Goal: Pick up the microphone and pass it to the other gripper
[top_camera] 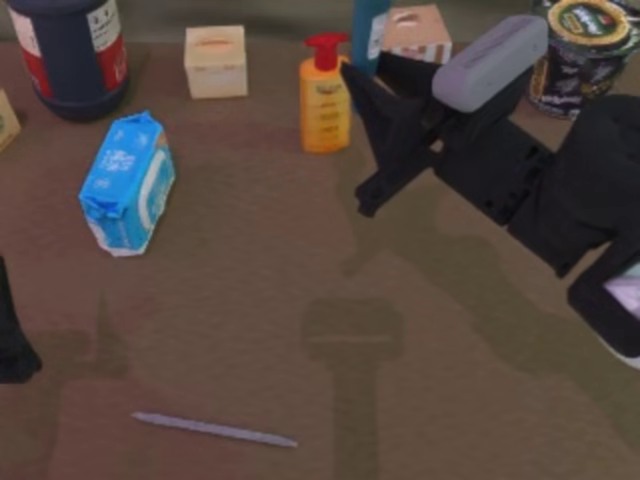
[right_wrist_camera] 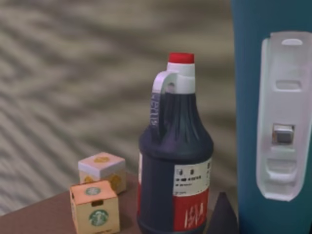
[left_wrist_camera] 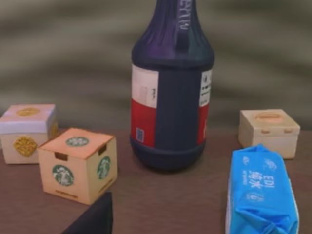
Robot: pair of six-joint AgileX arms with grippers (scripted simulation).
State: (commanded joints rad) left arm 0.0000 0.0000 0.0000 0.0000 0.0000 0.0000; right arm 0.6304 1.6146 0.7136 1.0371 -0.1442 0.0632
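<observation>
Top view: the dark bottle with a red-and-white label [top_camera: 70,50] stands at a far corner of the brown table [top_camera: 300,260]. Far across from it, past a yellow pump bottle [top_camera: 325,100], the teal-blue handle of the microphone [top_camera: 370,30] stands upright at the far edge. The black right gripper [top_camera: 368,68] reaches in there, its two pointed fingers next to the handle, not holding it. The left gripper [top_camera: 12,340] sits parked at the table edge, on the near side of the dark bottle. I cannot tell how its grip is set. A thin grey stick [top_camera: 215,430] lies well nearer than the bottle.

Left wrist view: the dark bottle [left_wrist_camera: 170,97] stands centre, with a blue wipes pack [left_wrist_camera: 261,195] on one side and an orange logo box [left_wrist_camera: 78,163] on the other.

Right wrist view: the microphone [right_wrist_camera: 253,122] fills the foreground, its white button strip facing the camera. The dark bottle [right_wrist_camera: 175,165] is well behind it.
</observation>
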